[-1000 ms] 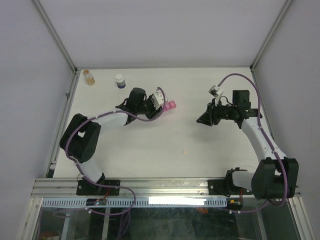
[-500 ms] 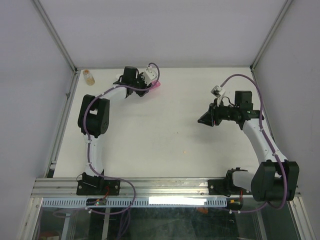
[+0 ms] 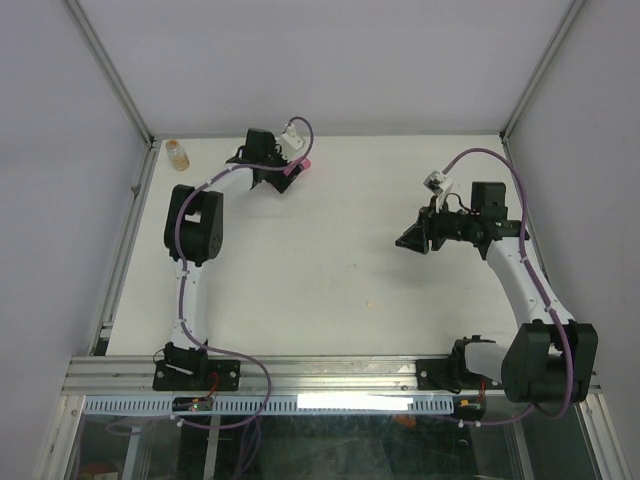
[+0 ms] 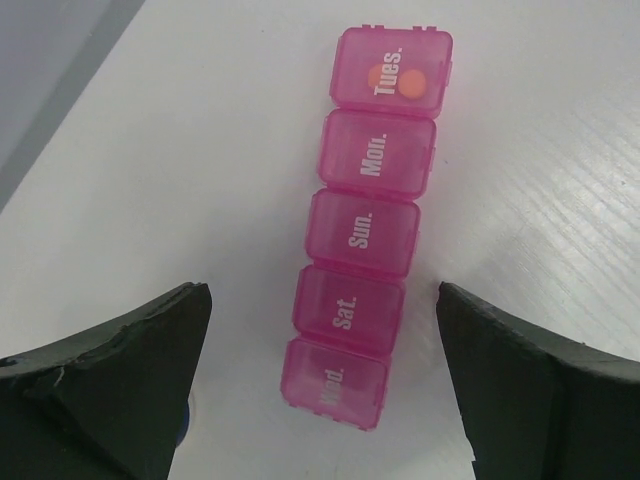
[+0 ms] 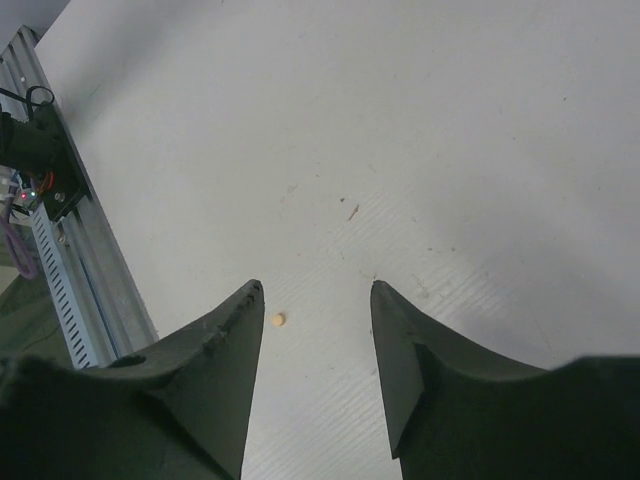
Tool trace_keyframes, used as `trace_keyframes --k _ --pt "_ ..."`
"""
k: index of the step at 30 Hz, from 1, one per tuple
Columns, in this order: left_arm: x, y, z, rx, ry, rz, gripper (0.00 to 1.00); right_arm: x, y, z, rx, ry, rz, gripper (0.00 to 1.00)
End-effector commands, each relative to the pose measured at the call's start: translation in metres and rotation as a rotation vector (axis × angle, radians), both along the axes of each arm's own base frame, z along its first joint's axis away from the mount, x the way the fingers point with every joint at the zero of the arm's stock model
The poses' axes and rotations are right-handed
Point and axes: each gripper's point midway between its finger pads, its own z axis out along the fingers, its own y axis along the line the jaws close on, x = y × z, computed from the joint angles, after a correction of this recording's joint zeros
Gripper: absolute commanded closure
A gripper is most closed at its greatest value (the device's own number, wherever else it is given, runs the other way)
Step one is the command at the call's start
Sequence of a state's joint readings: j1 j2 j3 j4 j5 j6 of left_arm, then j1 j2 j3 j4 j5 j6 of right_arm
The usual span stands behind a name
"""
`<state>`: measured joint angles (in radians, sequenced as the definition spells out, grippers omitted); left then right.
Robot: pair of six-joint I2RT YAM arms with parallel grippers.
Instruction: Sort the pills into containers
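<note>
The metal rail along the near edge of the white surface carries both arms. The left arm reaches to the far edge. Its left pincer is spread wide and grips nothing, with a finger on either side of the pink organiser and neither touching it. The right pincer hovers partly open and empty. The organiser lies flat, five lidded compartments in a row. A small amber bottle stands in the far left corner. Two orange pills sit in the Tues. compartment. One pale pill lies loose on the surface.
</note>
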<state>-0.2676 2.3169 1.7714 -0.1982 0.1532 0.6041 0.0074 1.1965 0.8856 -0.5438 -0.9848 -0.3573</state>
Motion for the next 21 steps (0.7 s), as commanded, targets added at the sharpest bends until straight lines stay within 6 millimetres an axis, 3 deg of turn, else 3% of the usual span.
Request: trace_keyframes --k 1,4,5,7,8,9,11,14,19,21 --pt "-0.007 -0.013 0.103 -0.176 -0.101 0.048 0.01 0.005 -0.004 0.013 -0.002 -0.072 -0.015 0.47" --pt "-0.033 -0.029 0.163 -0.375 -0.106 0.039 0.01 0.012 -0.013 0.017 -0.058 -0.138 -0.06 0.36" --pt "-0.045 -0.034 0.194 -0.448 -0.128 0.028 0.01 0.016 -0.018 0.02 -0.086 -0.176 -0.084 0.31" --pt "-0.072 -0.043 0.231 -0.589 -0.121 0.007 0.01 0.024 -0.03 0.031 -0.151 -0.274 -0.146 0.17" --pt "-0.086 -0.045 0.248 -0.656 -0.117 0.005 0.01 0.028 -0.036 0.039 -0.186 -0.334 -0.174 0.04" --pt "-0.1 -0.046 0.264 -0.719 -0.117 0.004 0.01 0.032 -0.044 0.05 -0.217 -0.392 -0.215 0.01" --pt "-0.128 -0.045 0.286 -0.823 -0.1 0.012 0.01 0.041 -0.064 0.083 -0.272 -0.493 -0.361 0.01" --pt "-0.168 -0.04 0.311 -0.936 -0.081 0.024 0.01 0.044 -0.077 0.132 -0.256 -0.474 -0.497 0.01" --pt "-0.241 -0.03 0.344 -1.092 -0.038 0.018 0.01 0.011 -0.055 0.209 -0.124 -0.555 -0.424 0.01" --pt "-0.266 -0.024 0.36 -1.119 -0.047 0.004 0.01 0.005 -0.054 0.237 -0.052 -0.546 -0.479 0.01"
